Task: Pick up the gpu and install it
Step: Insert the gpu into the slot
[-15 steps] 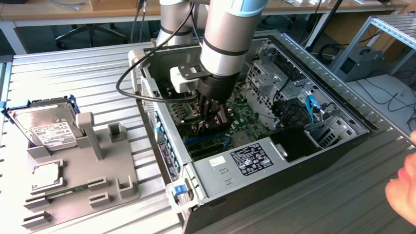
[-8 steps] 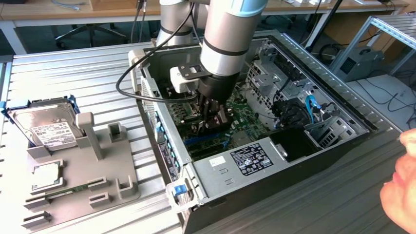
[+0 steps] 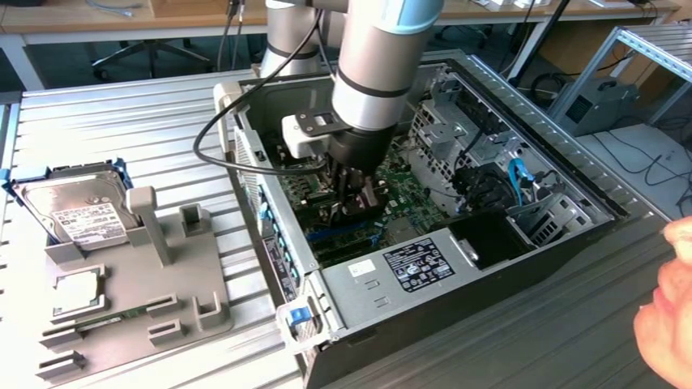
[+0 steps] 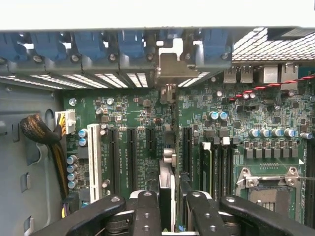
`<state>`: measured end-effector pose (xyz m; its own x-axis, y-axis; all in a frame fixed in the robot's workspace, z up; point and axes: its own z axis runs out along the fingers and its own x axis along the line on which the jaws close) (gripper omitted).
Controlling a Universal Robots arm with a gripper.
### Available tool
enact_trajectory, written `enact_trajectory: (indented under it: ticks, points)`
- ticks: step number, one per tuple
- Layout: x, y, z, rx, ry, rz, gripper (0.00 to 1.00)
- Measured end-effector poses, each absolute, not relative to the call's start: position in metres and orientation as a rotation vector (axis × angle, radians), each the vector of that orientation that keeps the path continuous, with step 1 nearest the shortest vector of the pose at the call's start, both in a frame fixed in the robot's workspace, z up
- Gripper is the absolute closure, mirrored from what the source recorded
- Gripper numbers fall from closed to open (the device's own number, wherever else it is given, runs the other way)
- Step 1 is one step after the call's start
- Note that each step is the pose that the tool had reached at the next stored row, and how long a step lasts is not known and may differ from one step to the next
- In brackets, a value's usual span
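Wrist view: we see pincer pinching gpu edge-on, card standing upright over motherboard slots, bracket at rear panel. Step, we judge: seating. Next move calls for straight downward press, slot alignment kept.

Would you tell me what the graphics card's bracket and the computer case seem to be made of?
Bracket: looks like bare sheet metal, dull silver, folded at its end. Computer case: probably painted or plated steel, grey panels with punched holes and folded edges.

Hand cut off at edge
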<state>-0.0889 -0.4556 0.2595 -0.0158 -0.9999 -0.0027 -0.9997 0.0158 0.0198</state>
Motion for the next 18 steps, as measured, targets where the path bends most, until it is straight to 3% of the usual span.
enact_trajectory:
  ticks: [18]
  points:
    - [-0.09,-0.456,0.279,2.196,-2.231,-0.024,0.74]
